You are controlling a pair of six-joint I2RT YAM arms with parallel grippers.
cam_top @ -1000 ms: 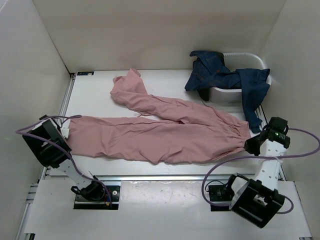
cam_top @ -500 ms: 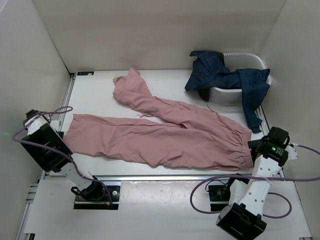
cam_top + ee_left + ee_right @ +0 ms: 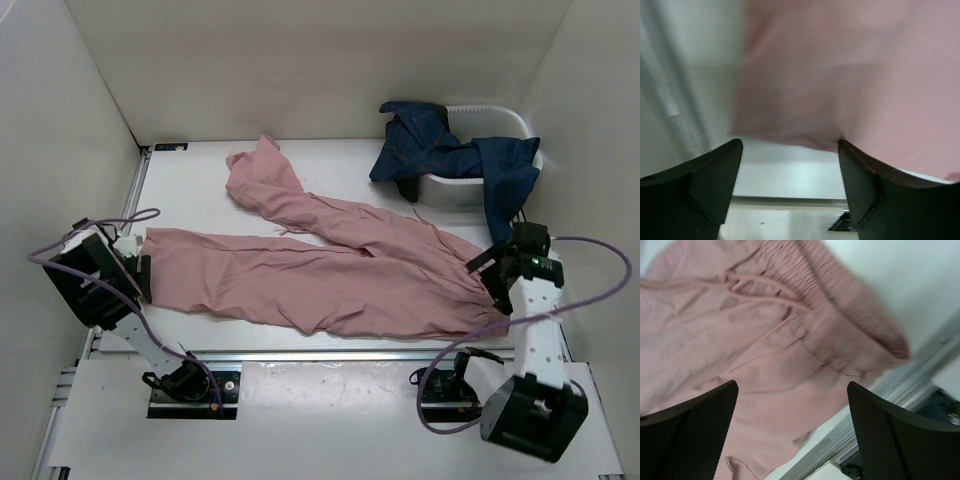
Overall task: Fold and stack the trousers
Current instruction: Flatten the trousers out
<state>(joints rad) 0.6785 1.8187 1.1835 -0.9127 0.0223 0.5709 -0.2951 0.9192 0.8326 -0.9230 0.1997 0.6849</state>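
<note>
The dusty-pink trousers (image 3: 330, 270) lie spread flat across the table, waist at the right, one leg running left and the other angling to the back left. My left gripper (image 3: 140, 270) hovers at the hem of the near leg, open, with the pink cloth (image 3: 850, 75) just ahead of its fingers and nothing between them. At the waist end my right gripper (image 3: 487, 275) stands open above the gathered waistband and drawstring (image 3: 790, 295). Neither gripper holds cloth.
A white tub (image 3: 470, 180) at the back right holds dark blue jeans (image 3: 450, 155) that spill over its rim toward the right arm. White walls enclose the table on three sides. A metal rail (image 3: 320, 352) runs along the near edge.
Both grippers have opened and let go of the trousers. The left gripper drew back, then came in to the hem; the right arm swung back, then returned over the waistband. The trousers lie flatter.
</note>
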